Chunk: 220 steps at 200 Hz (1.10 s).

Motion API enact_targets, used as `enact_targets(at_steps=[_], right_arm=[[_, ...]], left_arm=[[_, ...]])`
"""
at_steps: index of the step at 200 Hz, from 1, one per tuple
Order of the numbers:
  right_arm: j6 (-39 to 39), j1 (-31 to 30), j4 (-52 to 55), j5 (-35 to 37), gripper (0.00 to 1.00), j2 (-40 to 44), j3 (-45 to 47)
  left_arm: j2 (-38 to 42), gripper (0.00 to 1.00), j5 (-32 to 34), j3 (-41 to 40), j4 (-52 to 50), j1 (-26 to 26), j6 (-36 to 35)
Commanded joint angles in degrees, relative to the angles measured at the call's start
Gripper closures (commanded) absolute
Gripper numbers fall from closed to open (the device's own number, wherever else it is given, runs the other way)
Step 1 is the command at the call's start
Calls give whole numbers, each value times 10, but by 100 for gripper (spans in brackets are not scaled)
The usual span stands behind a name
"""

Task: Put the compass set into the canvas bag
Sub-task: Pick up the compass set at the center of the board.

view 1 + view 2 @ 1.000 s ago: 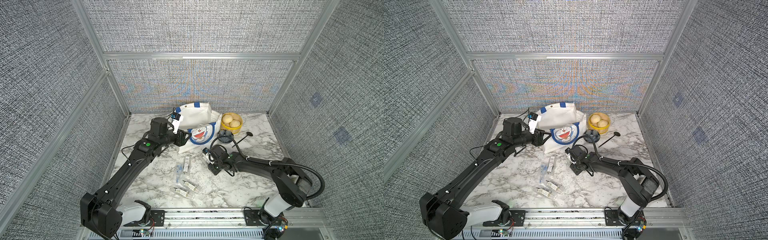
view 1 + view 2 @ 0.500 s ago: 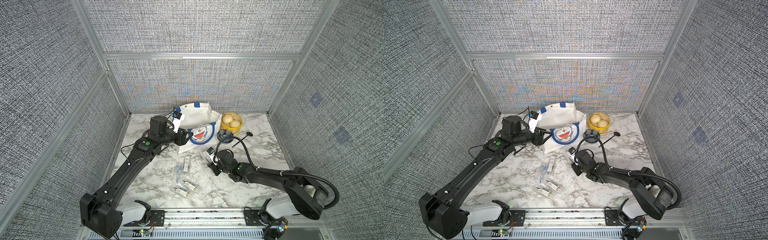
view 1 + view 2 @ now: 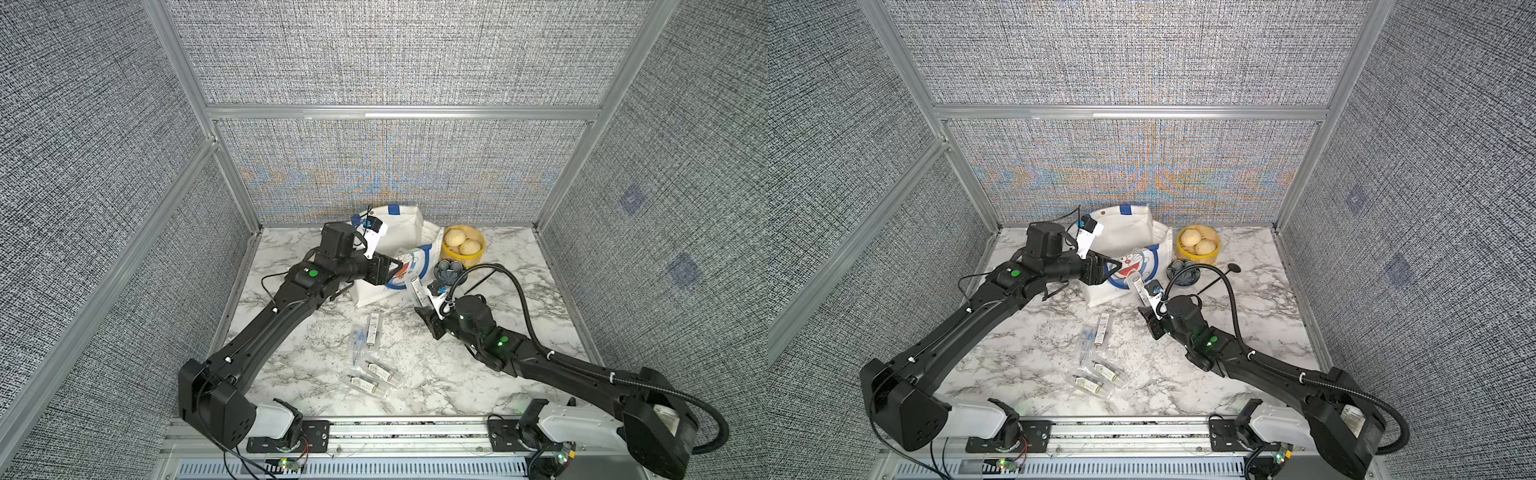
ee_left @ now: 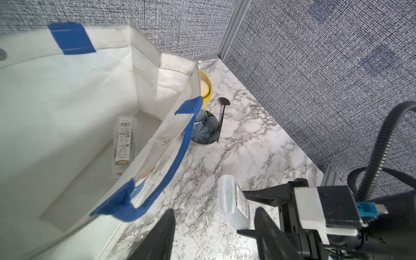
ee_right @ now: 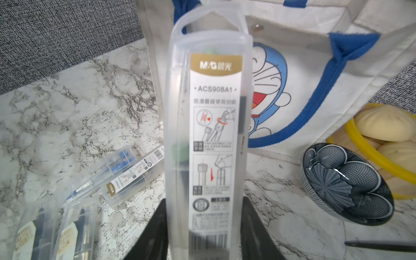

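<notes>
Right pincer (image 5: 203, 216): closed on the lower end of a clear compass set case (image 5: 207, 112). The case points up out of the grip and is off the desk (image 3: 440, 386).
Held case, position: just in front of the canvas bag (image 3: 405, 226), outside it and not yet over its rim. The dark patterned bowl (image 3: 449, 272) is close by.
Left pincer (image 3: 391, 269): jaws about half parted at the bag's front rim, just beside the blue strap (image 4: 135, 209). Nothing shows between the fingers.
Bag contents: one boxed set (image 4: 123, 139) lies on the bag floor.
Desk stock: several loose cases (image 3: 374, 328) lie in front of the bag, well apart from both pincers.
Bystanders: the yellow steamer basket (image 3: 462, 247) sits against the bag's side and is not part of the job.
Change in the last second: the right arm has risen and lifted the case well off the desk. Its pincer has kept the case before the bag's front face, now clearly raised. The left jaws have stayed about as they were.
Assessment: carry stage, delivery not made. The case must rise above the front rim and travel over the open mouth before release.
Risk: the drooping strap hangs in the approach path and may snag the case. With the left jaws slack, the rim is judged unsupported and may fold inward.
</notes>
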<state>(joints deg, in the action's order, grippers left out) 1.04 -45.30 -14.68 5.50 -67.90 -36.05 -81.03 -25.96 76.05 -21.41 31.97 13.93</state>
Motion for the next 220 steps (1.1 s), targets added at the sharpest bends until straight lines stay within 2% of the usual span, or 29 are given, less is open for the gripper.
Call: enact_targets(at_steps=[1, 56, 132, 167, 220], right_arm=[[6, -1, -5, 3, 77, 8, -17], [-5, 0, 6, 4, 77, 6, -42], [-7, 0, 7, 11, 78, 6, -45], [-7, 0, 7, 15, 78, 6, -47], [-8, 0, 7, 19, 77, 4, -46]], left_arm=[[-23, 41, -16, 16, 14, 9, 17], [-61, 42, -32, 36, 15, 30, 27], [-81, 55, -47, 53, -8, 40, 23], [-87, 57, -58, 52, -7, 44, 25], [-90, 76, -55, 56, -10, 46, 25]])
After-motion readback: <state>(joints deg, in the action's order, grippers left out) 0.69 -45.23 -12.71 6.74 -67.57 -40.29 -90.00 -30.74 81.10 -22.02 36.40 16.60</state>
